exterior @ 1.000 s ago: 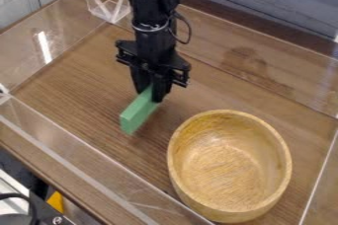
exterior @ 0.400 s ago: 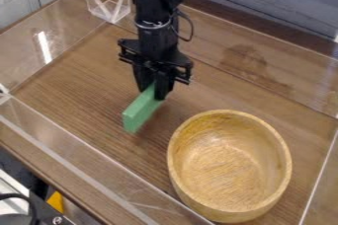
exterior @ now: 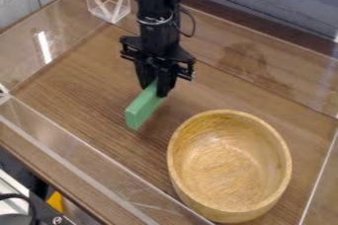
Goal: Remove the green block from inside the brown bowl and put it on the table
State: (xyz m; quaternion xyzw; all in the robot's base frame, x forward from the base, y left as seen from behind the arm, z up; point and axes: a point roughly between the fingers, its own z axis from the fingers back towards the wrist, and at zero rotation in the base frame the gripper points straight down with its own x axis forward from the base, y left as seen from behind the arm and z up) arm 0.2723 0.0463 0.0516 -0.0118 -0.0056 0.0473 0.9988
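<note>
The green block (exterior: 144, 109) hangs above the table (exterior: 79, 91), its lower end off the wood and its upper end between my fingers. My gripper (exterior: 160, 89) points straight down and is shut on the block's upper end. The brown bowl (exterior: 228, 163) stands at the lower right of the block, empty, with its pale inside showing. The block is outside the bowl, a short gap to its left.
Low clear acrylic walls (exterior: 53, 140) border the tabletop on the near and left sides. A clear folded piece (exterior: 109, 7) stands behind the arm at the back left. Bare wood lies left of the block.
The gripper and the green block have drifted slightly right and toward the bowl; the grip stays shut. The bowl has not moved.
</note>
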